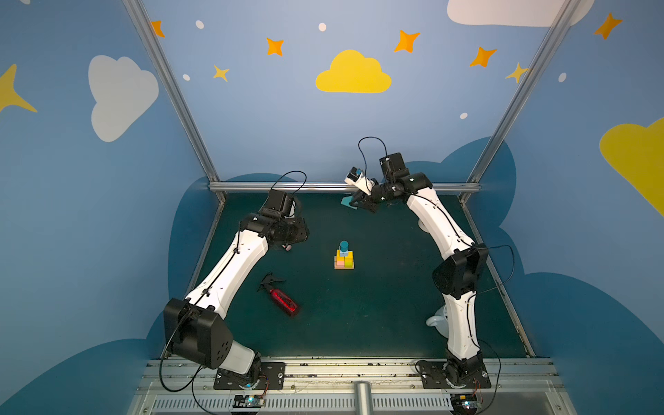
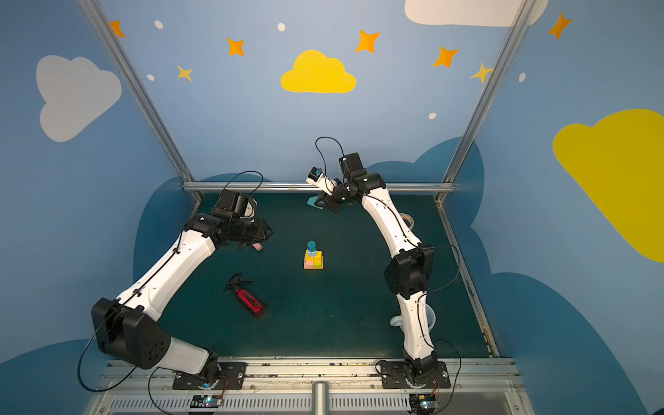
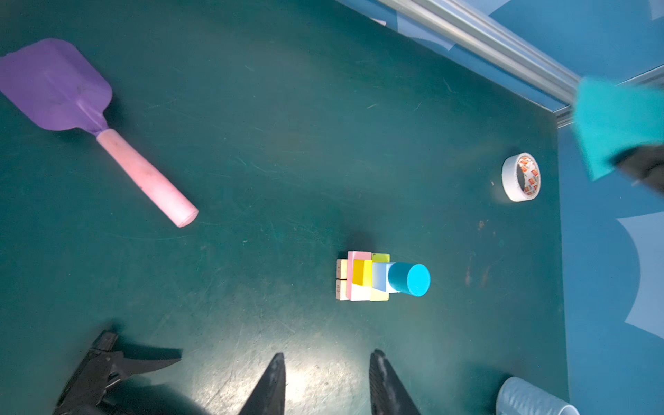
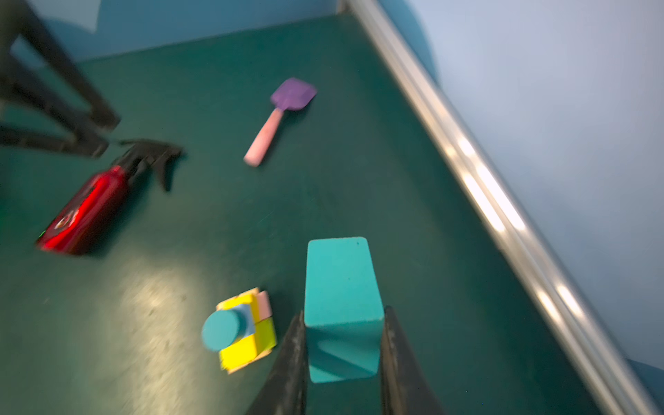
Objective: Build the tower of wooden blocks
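The tower (image 1: 344, 257) (image 2: 313, 257) stands mid-table in both top views: tan bars at the base, pink and lime slabs, yellow cubes, a pale-blue cube and a teal cylinder (image 1: 344, 245) on top. It also shows in the left wrist view (image 3: 373, 276) and the right wrist view (image 4: 240, 330). My right gripper (image 4: 344, 312) (image 1: 359, 203) is shut on the teal house-shaped block (image 4: 341, 284) (image 1: 346, 200), raised near the back rail, beyond the tower. My left gripper (image 3: 327, 354) is open with nothing between its fingers, left of the tower.
A red bottle (image 1: 284, 301) with a black trigger lies front left of the tower. A purple spatula (image 3: 54, 82) with a pink handle lies under the left arm. A tape roll (image 3: 521, 176) and a pale cup (image 3: 528, 399) lie by the right arm. A metal rail (image 1: 323, 186) bounds the back.
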Action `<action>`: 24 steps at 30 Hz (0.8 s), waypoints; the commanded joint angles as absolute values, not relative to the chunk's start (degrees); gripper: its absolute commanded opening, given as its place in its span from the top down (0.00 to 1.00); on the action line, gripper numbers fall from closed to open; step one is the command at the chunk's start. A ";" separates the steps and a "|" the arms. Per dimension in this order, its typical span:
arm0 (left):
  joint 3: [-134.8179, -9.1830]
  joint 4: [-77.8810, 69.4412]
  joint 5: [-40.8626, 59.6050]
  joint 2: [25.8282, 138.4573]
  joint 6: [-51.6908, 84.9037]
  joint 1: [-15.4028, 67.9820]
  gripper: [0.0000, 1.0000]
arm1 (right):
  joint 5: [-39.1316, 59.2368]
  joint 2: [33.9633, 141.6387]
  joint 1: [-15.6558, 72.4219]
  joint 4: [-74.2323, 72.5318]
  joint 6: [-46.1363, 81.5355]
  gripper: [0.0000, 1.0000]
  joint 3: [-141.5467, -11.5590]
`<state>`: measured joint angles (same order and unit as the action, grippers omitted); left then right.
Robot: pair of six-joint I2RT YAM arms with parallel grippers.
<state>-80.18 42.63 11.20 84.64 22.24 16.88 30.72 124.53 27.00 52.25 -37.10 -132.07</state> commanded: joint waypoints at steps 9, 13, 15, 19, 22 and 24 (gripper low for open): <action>-78.24 41.69 9.73 81.17 18.92 16.70 0.60 | 32.52 112.91 30.30 51.45 -41.99 1.00 -112.68; -76.98 41.02 9.25 80.05 18.98 16.69 0.60 | 30.94 112.26 31.98 53.19 -43.73 1.00 -110.89; -76.31 40.78 9.05 79.68 19.19 16.70 0.60 | 29.42 112.23 32.84 52.96 -44.18 1.00 -110.03; -75.07 40.43 8.79 79.04 19.47 16.72 0.60 | 26.67 112.82 34.06 51.39 -44.91 1.00 -108.81; -74.29 40.00 8.36 78.58 19.73 16.76 0.60 | 26.68 113.65 34.36 50.65 -45.64 1.00 -108.76; -74.00 39.90 8.02 78.36 19.71 16.70 0.60 | 27.51 113.82 34.37 49.66 -46.13 1.00 -108.38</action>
